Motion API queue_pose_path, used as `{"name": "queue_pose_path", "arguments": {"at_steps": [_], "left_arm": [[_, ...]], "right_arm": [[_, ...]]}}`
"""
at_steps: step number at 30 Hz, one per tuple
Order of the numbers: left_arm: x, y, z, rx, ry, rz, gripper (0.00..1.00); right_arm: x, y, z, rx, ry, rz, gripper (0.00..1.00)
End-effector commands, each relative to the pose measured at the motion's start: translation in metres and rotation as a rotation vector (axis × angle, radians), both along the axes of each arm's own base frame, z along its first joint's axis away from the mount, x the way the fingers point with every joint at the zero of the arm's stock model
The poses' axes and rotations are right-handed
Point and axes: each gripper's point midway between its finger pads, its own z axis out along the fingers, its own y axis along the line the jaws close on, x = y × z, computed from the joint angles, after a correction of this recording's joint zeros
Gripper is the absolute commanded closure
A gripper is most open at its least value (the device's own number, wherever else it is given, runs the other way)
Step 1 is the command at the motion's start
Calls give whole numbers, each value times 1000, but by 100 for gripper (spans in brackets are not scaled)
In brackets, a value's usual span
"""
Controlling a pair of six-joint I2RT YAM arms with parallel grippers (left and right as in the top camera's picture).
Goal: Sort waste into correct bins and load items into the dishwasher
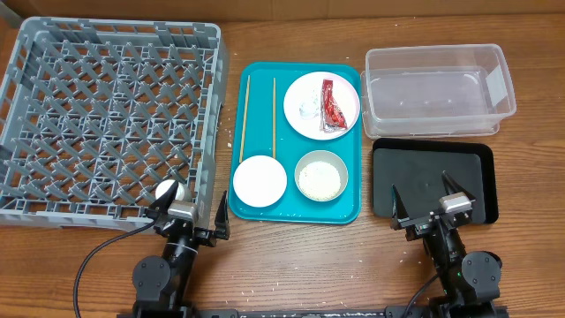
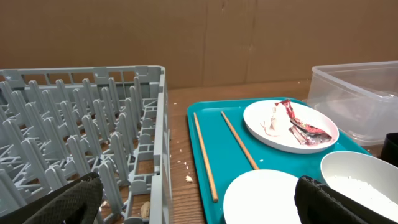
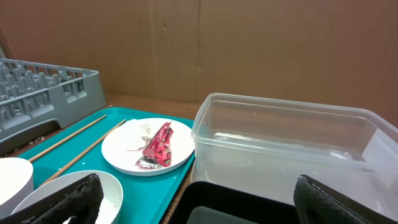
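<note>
A teal tray holds a round white plate with a red foil wrapper and a crumpled white paper scrap on it. Two chopsticks lie at its left. An empty white bowl and a grey-green bowl of rice sit at its front. The grey dish rack stands left. The clear tub and black tray lie right. My left gripper is open by the rack's front corner. My right gripper is open over the black tray's front edge.
The wooden table runs along the front. Crumbs lie on the wood between the rack and the teal tray. A cardboard wall stands behind everything. Cables trail from both arm bases at the table's front edge.
</note>
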Motion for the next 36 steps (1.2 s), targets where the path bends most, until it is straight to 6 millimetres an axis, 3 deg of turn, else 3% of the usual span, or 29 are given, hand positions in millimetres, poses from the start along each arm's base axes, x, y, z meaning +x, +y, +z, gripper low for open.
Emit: {"name": "queue_pose_path", "arguments": {"at_steps": [1, 30, 33, 36], "left_arm": [[0, 1, -1, 13, -1, 6, 0], [0, 1, -1, 13, -2, 6, 0], [0, 1, -1, 12, -2, 5, 0], [-1, -3, 0, 10, -5, -15, 0]], "right_arm": [[0, 1, -2, 0, -3, 3, 0], [0, 1, -2, 0, -3, 3, 0], [-1, 5, 3, 4, -23, 29, 0], [-8, 24, 1, 4, -15, 142, 0]]}}
